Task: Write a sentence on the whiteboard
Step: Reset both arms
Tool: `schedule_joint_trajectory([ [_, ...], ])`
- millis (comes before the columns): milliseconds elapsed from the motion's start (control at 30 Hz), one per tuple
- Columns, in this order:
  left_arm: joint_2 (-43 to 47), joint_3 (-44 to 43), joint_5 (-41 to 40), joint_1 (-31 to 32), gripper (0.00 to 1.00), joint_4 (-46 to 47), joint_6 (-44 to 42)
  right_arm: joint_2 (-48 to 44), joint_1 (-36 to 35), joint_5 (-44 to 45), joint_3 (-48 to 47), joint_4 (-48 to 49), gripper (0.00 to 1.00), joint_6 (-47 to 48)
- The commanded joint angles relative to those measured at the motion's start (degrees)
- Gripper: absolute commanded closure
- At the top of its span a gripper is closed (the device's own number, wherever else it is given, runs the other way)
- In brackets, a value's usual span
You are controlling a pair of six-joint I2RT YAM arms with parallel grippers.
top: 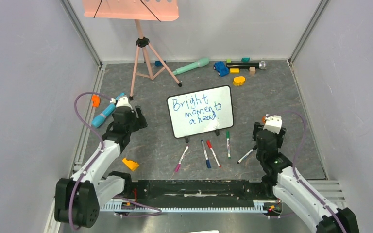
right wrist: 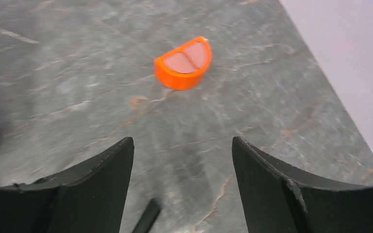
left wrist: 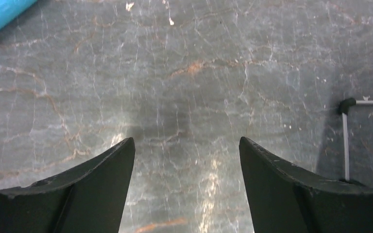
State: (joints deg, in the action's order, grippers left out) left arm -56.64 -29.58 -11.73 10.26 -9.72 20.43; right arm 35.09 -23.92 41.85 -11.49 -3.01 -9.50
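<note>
Top external, marbled grey table [top: 281,107], pale walls [top: 24,73], left fingers [left wrist: 92,189] released, right fingers [right wrist: 291,194] released

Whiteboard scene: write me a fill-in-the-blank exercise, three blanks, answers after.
1. The sentence on the whiteboard is written in ____ ink.
2. The left gripper and right gripper are both open and hold ____.
3. The half-round block ahead of the right gripper is coloured ____.
Missing words: blue; nothing; orange.

The left pincer [left wrist: 185,141] hung with fingers spread wide over the veined grey table [left wrist: 184,58]. A cyan object [left wrist: 0,12] lay upper left. Thin white rods [left wrist: 345,145] met a black joint [left wrist: 346,104] at right.
</note>
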Motion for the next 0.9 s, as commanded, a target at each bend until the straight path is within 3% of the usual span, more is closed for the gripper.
schedule_joint_trajectory([
  [0,-4.7,0.6,-0.5,-1.3,0.16,12.1,-6.2,3.1,2.9,9.1,4.8,18.0,0.25,2.4],
  [133,-10.4,-1.1,-4.4,-1.6,0.16,17.5,-10.5,8.5,5.7,4.2,9.9,33.1,0.02,8.9],
  [367,-15.9,6.9,-5.1,-2.4,0.16,40.0,-15.5,20.9,9.4,-3.3,13.9,50.0,0.02,15.2],
  [533,-19.4,7.9,-2.8,-3.2,0.15,48.6,-16.4,29.1,12.9,-7.7,15.0,62.3,0.03,16.4],
  [633,-21.6,7.8,-2.6,-3.5,0.15,52.7,-19.7,33.4,14.5,-16.2,14.1,69.0,0.08,18.2],
  [733,-26.8,11.9,-2.3,-3.9,0.15,65.9,-20.2,39.7,14.9,-20.8,13.4,74.9,0.13,21.1],
  [867,-28.0,13.8,-2.1,-4.7,0.14,69.6,-19.4,42.8,17.7,-25.5,17.9,85.5,0.19,19.5],
])
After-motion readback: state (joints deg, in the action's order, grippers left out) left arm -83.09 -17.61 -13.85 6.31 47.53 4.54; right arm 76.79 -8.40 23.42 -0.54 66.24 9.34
